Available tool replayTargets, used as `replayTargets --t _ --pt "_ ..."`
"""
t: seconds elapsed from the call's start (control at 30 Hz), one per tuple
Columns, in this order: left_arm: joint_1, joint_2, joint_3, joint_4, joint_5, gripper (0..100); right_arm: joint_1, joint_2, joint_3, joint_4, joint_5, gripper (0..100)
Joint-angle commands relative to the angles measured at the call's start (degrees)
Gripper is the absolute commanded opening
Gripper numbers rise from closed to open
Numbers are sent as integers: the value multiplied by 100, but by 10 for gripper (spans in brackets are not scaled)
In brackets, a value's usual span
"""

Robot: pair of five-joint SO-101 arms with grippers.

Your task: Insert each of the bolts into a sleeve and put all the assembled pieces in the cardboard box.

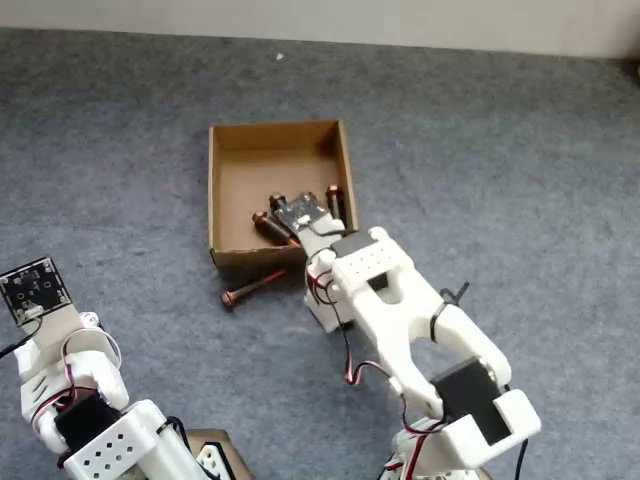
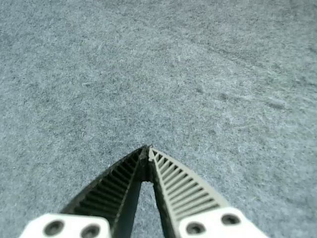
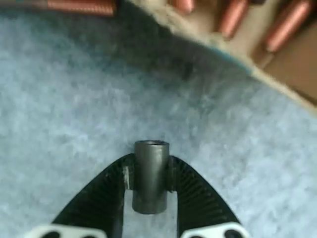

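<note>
Inside right end effector [image 3: 150,163], sleeve [image 3: 150,178], clamped

Looks like a small robotics lab or hobby bench to me: the tabletop's covered in grey felt [image 1: 500,130], there are two white plastic arms [image 1: 420,320] with bare servo wires [image 1: 356,374] hanging out, plus a little cardboard box [image 1: 213,190] of copper-coloured bolts [image 1: 268,227].

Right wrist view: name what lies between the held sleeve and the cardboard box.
Bare grey mat only: in the right wrist view, nothing lies between the sleeve and the cardboard box near wall.
</note>
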Motion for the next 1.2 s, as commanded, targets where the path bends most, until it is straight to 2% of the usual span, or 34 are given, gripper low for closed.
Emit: replayTargets --t 0.0,0.07,0.27,0.47,0.87,0.93,1.0,1.1,1.17 --pt "-4 -40 -119 -105 18 7 40 180 -4 -119 44 74" --pt "-4 -40 -119 -105 18 7 57 330 -4 -110 44 103" --pt "-4 -40 -119 -105 18 7 75 330 22 -101 44 102" --pt "-4 -40 -119 -105 18 7 66 180 -4 593 53 102" --pt "-4 -40 -119 -105 18 7 48 673 13 611 53 101" --pt "-4 -40 -119 -105 18 7 48 681 31 620 53 69" --pt "-4 -40 -119 -105 18 7 66 646 31 637 264 0" --pt "84 -40 -119 -105 18 7 66 233 40 1121 897 4" --pt "259 -48 -48 -114 9 7 40 -295 22 1262 826 4"
